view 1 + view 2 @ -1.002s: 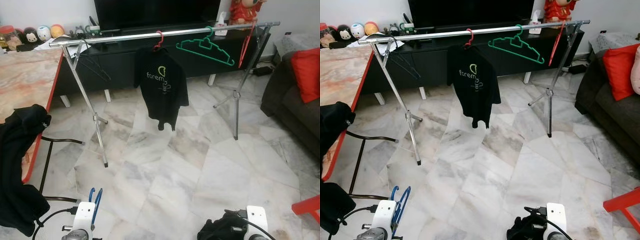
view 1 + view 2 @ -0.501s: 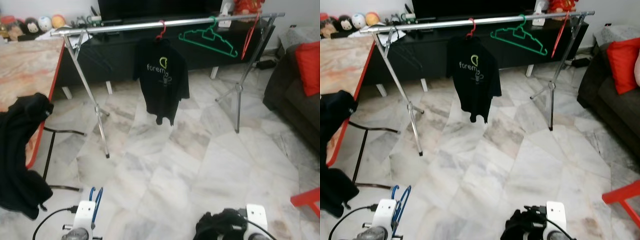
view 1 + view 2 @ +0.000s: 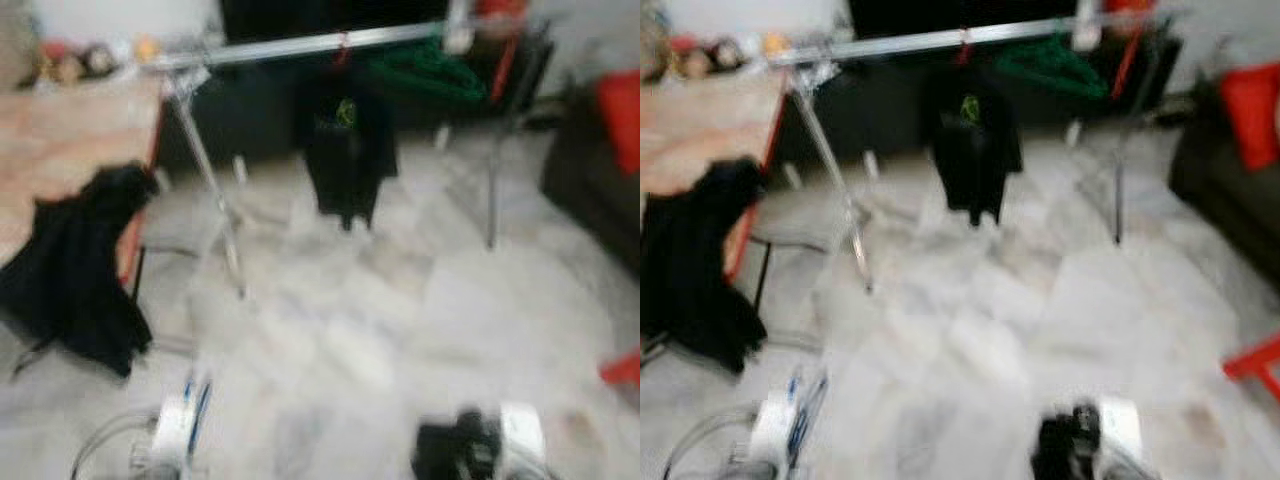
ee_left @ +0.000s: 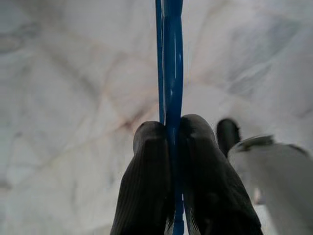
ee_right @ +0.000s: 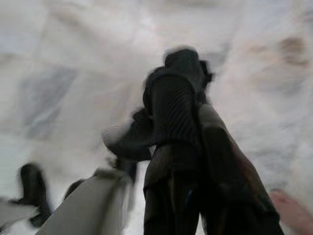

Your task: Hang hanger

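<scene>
In the blurred left eye view, a silver clothes rail [image 3: 300, 45] crosses the room's far side, with a black T-shirt [image 3: 347, 150] hanging near its middle and a green hanger [image 3: 430, 75] to the right of it. A dark garment [image 3: 80, 265] drapes over the edge of the worktop [image 3: 60, 150] on the left. The left gripper [image 3: 190, 405] sits low above the marble floor [image 3: 400, 300] with the blue hanger [image 3: 200, 400]. In the left wrist view, the two black fingers [image 4: 146, 181] are pressed together, pinching the blue hanger's thin bar between them. In the right wrist view, the right gripper [image 5: 188, 103] hangs over the floor, too smeared to tell how its fingers stand.
</scene>
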